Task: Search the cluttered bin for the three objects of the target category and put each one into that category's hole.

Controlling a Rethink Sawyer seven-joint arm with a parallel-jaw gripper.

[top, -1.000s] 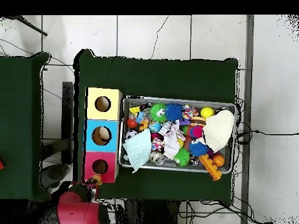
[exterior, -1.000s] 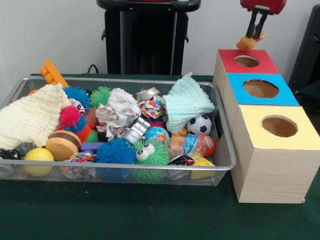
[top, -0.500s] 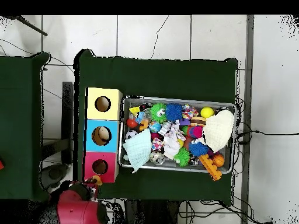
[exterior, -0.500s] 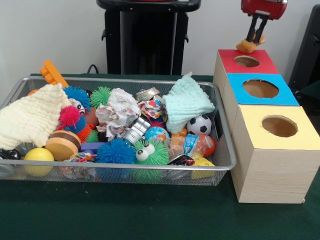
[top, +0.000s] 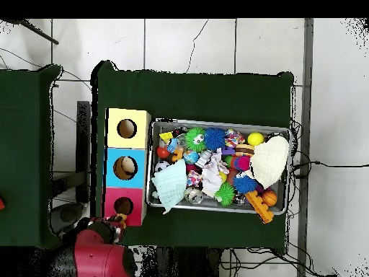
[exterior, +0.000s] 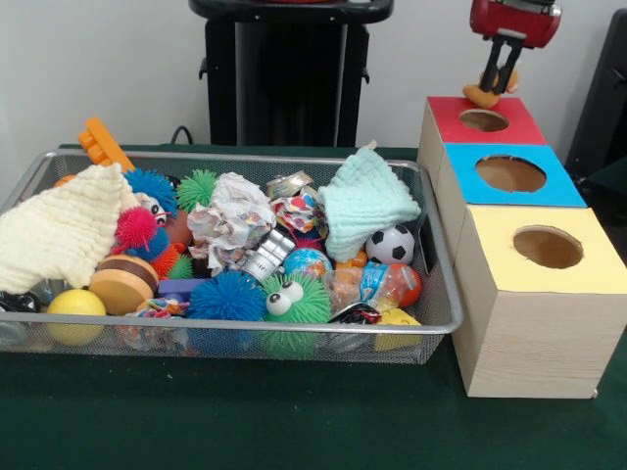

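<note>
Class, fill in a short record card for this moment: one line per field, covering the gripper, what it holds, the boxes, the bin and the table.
gripper: fingers closed on a small orange object
gripper position: above the far edge of the red box, beside its hole, not over it
boxes: a row of three, red, blue box, yellow box, each with one round hole on top
bin: wire mesh bin full of mixed toys and cloths
bin contents seen: soccer ball, yellow ball
table: green table cover
</note>
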